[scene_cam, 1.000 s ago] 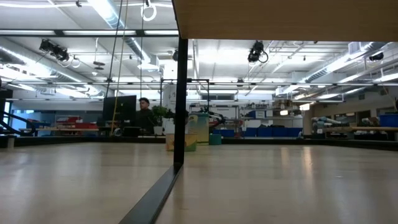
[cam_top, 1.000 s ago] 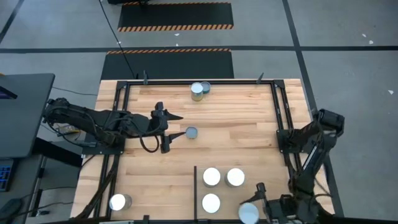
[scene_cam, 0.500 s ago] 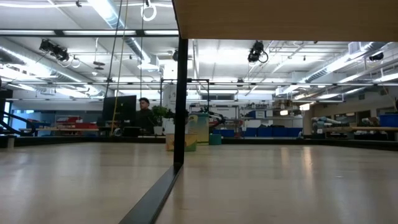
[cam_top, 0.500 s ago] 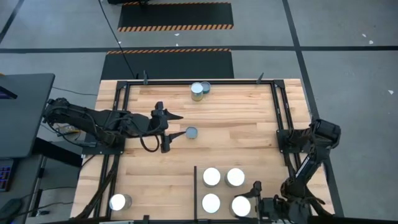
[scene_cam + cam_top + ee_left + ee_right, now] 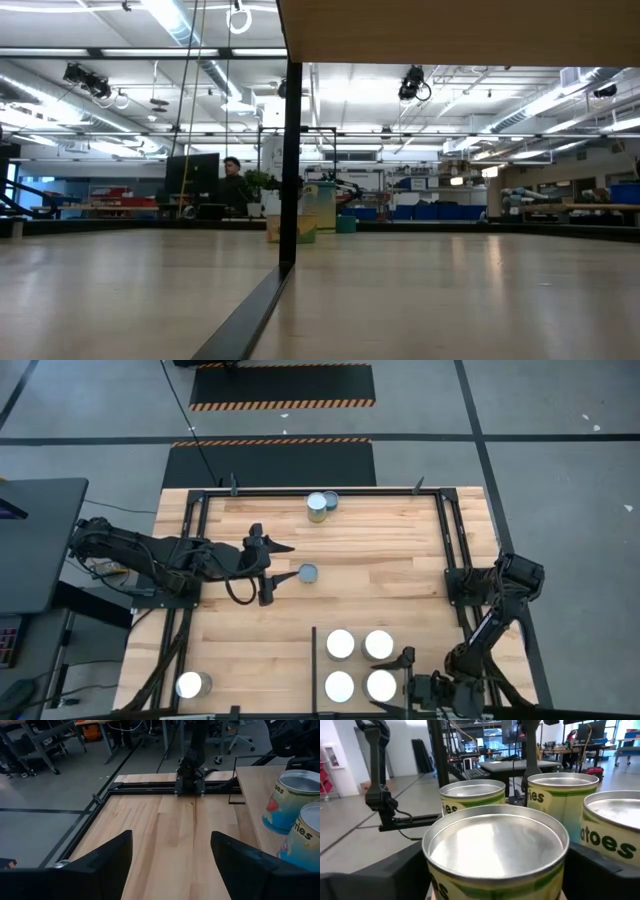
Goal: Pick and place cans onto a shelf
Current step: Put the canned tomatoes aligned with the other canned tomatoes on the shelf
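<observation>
Three cans [image 5: 340, 644] with silver tops stand on the light-wood shelf [image 5: 325, 660] at the table's near right. My right gripper [image 5: 395, 685] is open around a fourth can [image 5: 381, 685] beside them, which fills the right wrist view [image 5: 495, 845]. My left gripper [image 5: 266, 568] is open and empty at mid-left. A dull blue-grey can [image 5: 308, 573] stands just right of it. Two cans [image 5: 320, 506] stand at the far edge and one can [image 5: 190, 685] at the near left corner. Two cans [image 5: 295, 800] show in the left wrist view. My right gripper has let go of the can's side wall [image 5: 437, 887], just below the rim, with the two fingers [image 5: 395, 870] open, one on each side. The fingers come level from the table's right. The can is upright and stands on the shelf.
Thin black bars [image 5: 450, 540] frame the board, and a short black divider bar [image 5: 315, 660] stands left of the shelf cans. In the low view a black post [image 5: 290, 170] and the shelf's underside [image 5: 460, 30] show. Bare wood lies in the table's middle [image 5: 380, 570].
My right gripper has carried its can toward the table's left and far edges. The can has come in from the near right corner and now sits upright beside the three shelf cans, closing a two-by-two block.
</observation>
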Tool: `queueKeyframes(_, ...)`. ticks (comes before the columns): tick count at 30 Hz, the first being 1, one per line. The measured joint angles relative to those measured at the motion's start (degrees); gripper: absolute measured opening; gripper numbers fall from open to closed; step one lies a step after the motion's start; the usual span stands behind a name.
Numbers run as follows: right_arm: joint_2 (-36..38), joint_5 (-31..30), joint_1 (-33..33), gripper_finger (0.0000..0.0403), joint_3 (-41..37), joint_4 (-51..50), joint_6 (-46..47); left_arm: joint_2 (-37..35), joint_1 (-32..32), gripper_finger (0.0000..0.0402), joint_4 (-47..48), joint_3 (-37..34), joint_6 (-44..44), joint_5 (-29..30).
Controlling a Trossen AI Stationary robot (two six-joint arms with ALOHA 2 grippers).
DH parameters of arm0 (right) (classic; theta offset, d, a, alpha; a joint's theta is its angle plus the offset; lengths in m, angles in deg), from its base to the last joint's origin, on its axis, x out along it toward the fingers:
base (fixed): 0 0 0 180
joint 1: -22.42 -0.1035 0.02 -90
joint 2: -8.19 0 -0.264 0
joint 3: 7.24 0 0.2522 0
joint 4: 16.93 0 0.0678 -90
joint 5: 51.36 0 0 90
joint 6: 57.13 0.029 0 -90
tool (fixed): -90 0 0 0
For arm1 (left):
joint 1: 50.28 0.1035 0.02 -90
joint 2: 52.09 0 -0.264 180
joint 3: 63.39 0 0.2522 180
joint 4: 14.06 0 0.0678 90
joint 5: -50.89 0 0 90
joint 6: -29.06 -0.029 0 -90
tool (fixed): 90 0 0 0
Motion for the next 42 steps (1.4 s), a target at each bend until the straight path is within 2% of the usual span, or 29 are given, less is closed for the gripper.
queueKeyframes(5,0.0,0.1,0.0,0.0387,0.0,4.8,-6.8,0.0,-0.1,0.0272,0.0,0.0,0.0,0.0)
queueKeyframes(13,0.0,1.7,-1.2,0.0387,0.0,20.0,-20.0,0.0,-0.1,0.0272,0.0,0.0,0.0,0.0)
queueKeyframes(17,2.4,1.5,-3.0,0.0386,0.0,22.5,-27.7,0.0,-0.1,0.0272,0.0,0.0,0.3,0.0)
queueKeyframes(19,5.4,-0.9,-5.2,0.0386,0.0,22.7,-32.9,0.0,-0.1,0.0272,0.0,0.0,1.2,0.0)
queueKeyframes(23,11.6,-10.5,-10.9,0.0383,0.0,17.9,-39.1,0.0,-0.5,0.0272,0.0,0.0,1.5,-0.9)
queueKeyframes(26,14.5,-16.3,-14.1,0.0370,0.0,10.4,-37.4,0.2,-1.4,0.0272,-0.1,0.0,1.8,-1.5)
queueKeyframes(29,15.3,-16.4,-15.6,0.0351,-0.7,4.8,-31.9,0.9,-2.5,0.0272,0.1,-0.1,2.9,-1.6)
queueKeyframes(36,15.1,-6.9,-12.7,0.0283,-7.3,-8.2,-8.1,2.2,-4.7,0.0272,-0.4,-0.2,4.8,-1.4)
queueKeyframes(39,15.1,-1.7,-9.5,0.0247,-9.8,-9.3,-1.9,2.7,-4.7,0.0272,-0.3,0.0,4.8,-1.3)
queueKeyframes(42,15.1,5.3,-6.5,0.0217,-11.1,-9.4,0.5,2.7,-4.6,0.0272,-0.4,-0.1,4.9,-1.2)
